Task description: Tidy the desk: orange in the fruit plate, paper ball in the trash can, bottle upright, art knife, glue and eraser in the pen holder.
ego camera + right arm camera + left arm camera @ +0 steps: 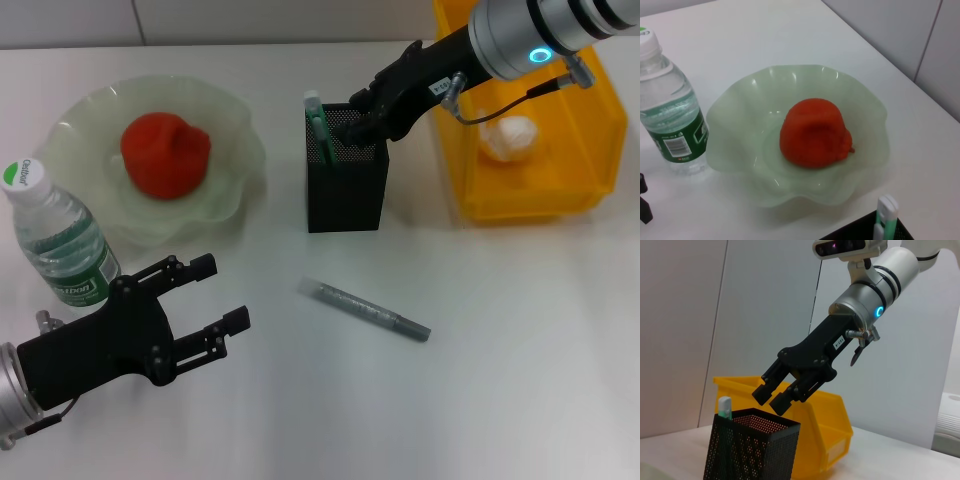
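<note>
Orange red-toned, lumpy, in pale green fruit plate. Right gripper over black mesh pen holder, fingers parted, empty. Left gripper spread wide, idle.

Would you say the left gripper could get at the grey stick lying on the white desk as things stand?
Probably yes. The left gripper sits open just beside the grey stick, with only bare white desk between them. The right gripper is busy over the black mesh pen holder, away from that path.
</note>
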`<state>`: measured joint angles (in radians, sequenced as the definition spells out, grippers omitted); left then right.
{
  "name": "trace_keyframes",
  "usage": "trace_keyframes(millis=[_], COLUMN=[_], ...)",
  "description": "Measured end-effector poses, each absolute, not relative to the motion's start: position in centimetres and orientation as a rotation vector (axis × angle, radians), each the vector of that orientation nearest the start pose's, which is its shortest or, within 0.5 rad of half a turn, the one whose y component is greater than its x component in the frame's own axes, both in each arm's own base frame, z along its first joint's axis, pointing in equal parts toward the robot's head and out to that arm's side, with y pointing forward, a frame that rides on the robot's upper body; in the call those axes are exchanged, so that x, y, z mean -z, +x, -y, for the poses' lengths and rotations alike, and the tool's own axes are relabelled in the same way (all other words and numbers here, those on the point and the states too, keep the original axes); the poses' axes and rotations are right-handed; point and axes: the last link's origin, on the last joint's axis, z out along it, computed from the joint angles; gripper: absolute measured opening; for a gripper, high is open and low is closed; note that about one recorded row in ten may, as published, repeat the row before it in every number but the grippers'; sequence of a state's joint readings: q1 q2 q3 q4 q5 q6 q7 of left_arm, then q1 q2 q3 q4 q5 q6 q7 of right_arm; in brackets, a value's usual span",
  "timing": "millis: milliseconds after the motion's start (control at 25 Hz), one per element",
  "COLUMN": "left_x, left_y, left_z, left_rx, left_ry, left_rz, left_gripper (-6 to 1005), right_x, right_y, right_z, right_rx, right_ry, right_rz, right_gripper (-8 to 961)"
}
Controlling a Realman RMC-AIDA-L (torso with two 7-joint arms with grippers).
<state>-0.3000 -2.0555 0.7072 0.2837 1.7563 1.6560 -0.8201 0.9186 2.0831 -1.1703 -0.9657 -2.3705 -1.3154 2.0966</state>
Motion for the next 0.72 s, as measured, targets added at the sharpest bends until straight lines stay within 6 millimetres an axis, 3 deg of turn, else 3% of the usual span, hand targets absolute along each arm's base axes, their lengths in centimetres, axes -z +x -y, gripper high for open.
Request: trace_keyframes(millis=[120,280,400,560,720], left_x=[3.2,3.1,3.1,3.0,3.1], left_y=[-31.5,-31.5,-31.6,-31.7,-31.7], left_z=[-23.0,-23.1,-23.1,-23.0,-22.9], left_rx=[0.981,0.975,0.969,0.959,0.946], left_ry=[-2.526,-2.531,-2.535,-2.543,-2.561], left_rz=[0.513,0.511,0.512,0.506,0.494], left_gripper=[751,750,750,750,750], right_x=[2.2,1.9,1.0,0.6,1.2], right_y=[10.7,9.9,8.9,8.6,9.2], right_z=[-42.3,-41.4,-39.0,-37.6,-37.0], right_rx=[0.073,-0.045,-0.12,-0.091,0.043], right_ry=[-2.813,-2.87,-3.011,-3.093,-3.138], right_rz=[-0.427,-0.404,-0.349,-0.311,-0.304], right_gripper=[375,530,636,751,750])
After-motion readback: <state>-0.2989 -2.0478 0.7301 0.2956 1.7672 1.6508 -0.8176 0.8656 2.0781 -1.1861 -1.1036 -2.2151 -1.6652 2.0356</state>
